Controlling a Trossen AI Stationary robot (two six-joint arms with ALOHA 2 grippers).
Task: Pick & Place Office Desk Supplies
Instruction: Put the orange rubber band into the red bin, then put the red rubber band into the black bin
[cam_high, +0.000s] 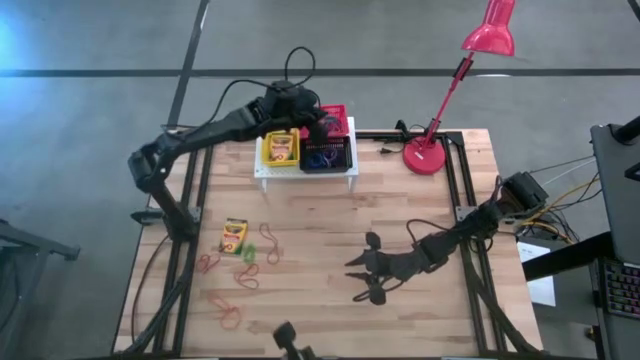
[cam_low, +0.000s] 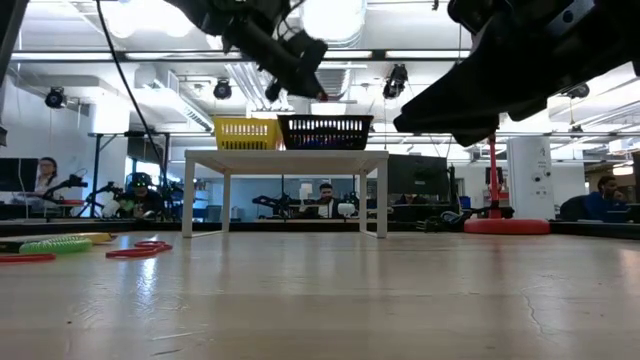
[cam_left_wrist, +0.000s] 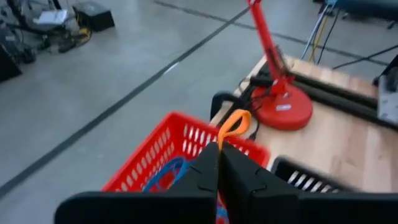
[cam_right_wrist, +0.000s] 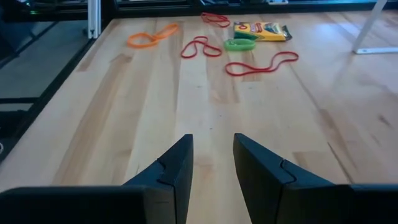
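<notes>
delivery was the step in hand: left gripper (cam_left_wrist: 219, 163), fingers pinched on an orange loop (cam_left_wrist: 232, 127), hung over the far red basket (cam_left_wrist: 163, 163); next, let go. right gripper (cam_right_wrist: 212, 163), half-parted, idled near.

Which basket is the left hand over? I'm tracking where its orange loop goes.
The red plastic mesh basket, at the stand's far edge; the left hand, shut on the thin orange elastic loop, hangs above it.
</notes>
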